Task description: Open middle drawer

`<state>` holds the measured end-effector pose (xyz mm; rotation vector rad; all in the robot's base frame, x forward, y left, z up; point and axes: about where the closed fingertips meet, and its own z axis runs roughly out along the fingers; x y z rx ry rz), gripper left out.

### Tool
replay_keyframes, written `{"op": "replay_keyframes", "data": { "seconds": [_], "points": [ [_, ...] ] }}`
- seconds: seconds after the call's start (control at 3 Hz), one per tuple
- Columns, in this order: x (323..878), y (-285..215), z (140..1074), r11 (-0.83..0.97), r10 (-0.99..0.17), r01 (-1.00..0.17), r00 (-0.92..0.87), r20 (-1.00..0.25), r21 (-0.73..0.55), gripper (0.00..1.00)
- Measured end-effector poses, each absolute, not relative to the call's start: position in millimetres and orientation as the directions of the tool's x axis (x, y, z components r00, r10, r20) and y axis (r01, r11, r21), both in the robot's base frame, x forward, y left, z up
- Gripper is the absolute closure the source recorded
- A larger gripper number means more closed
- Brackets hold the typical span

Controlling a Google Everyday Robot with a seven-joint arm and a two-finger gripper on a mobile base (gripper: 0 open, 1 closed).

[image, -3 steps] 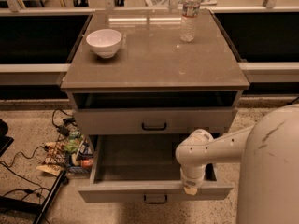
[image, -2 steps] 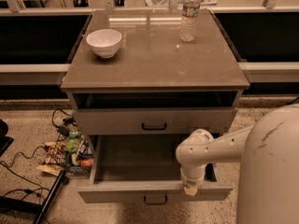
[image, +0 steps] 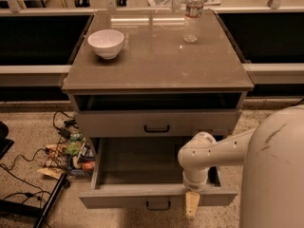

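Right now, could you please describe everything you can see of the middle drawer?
The middle drawer is grey, wide and shallow, pulled well out below the taller-fronted drawer. Its inside looks plain grey. A small black bar handle sits at the centre of its low front. The gripper hangs at that front, right of the handle.

A white bowl (image: 106, 42) sits on the cabinet (image: 156, 75) top, toward its back left. A clear water bottle (image: 192, 14) stands upright at the back right. On the floor left of the cabinet lie snack packets (image: 71, 156), with black cables (image: 19, 170) farther left. The gripper (image: 192, 204) hangs low before the cabinet's front.
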<state>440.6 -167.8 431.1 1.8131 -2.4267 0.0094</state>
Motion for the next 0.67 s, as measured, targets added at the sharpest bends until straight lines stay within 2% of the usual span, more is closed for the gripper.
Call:
{"op": "replay_keyframes", "data": {
  "seconds": [0.67],
  "points": [
    [432.8, -168.7, 428.0, 0.291, -0.954, -0.954, -0.284, 0.094, 0.075, 0.0]
  ]
}}
